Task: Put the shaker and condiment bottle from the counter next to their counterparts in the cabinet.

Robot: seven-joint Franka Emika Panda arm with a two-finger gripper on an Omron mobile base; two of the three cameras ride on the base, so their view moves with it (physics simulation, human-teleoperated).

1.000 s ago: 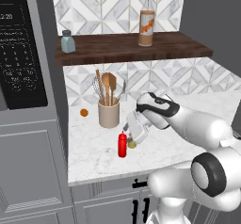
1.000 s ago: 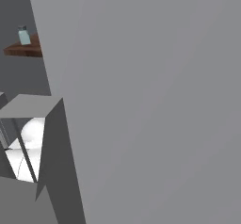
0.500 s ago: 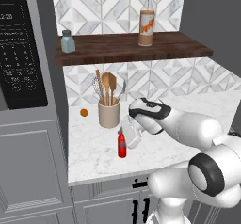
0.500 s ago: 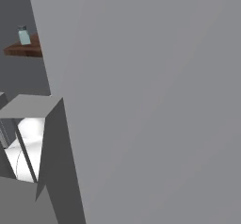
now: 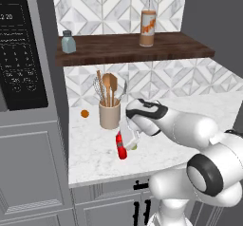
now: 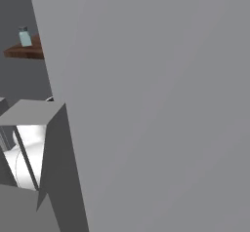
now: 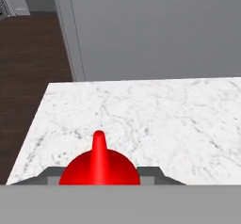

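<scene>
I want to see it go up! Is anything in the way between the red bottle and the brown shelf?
Nothing visible blocks it. The red bottle sits at the tool on the counter; the cup of utensils stands behind, and the shelf has bare board between the blue-grey shaker and the tall bottle.

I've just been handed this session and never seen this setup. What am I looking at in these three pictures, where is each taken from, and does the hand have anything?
It is a white robot arm on a driving base in a rendered kitchen. The left base view looks forward over the arm from behind. The right base view is mostly blocked by a grey panel, with a corner of the shelf showing. The hand view looks along the hand itself.

On the marble counter stand a utensil crock, a small orange item, the red condiment bottle and a yellow-green shaker, mostly hidden by the hand. On the brown cabinet shelf are a blue-grey shaker and a tall orange-labelled bottle.

The hand is down around the red bottle, whose nozzle fills the bottom of the hand view; whether it is gripped yet, I can't tell.
</scene>
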